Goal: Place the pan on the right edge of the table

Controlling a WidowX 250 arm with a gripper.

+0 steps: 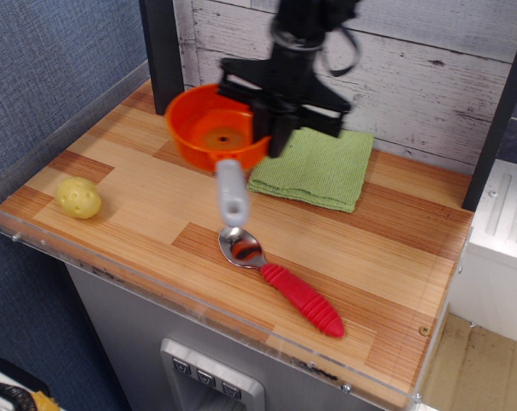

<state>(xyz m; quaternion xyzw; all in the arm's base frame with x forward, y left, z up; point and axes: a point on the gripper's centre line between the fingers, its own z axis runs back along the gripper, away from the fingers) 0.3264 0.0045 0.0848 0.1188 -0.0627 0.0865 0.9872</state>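
I see the pan point(214, 130) lifted above the table point(156, 193), handle hanging toward the spoon point(280, 279). The gripper point(277, 137) is clamped on its right rim; blur hides the fingertips. Its body covers part of the green cloth point(323, 171).

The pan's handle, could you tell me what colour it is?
Light grey, on the orange pan; its handle shows clearly in the observation.image view.
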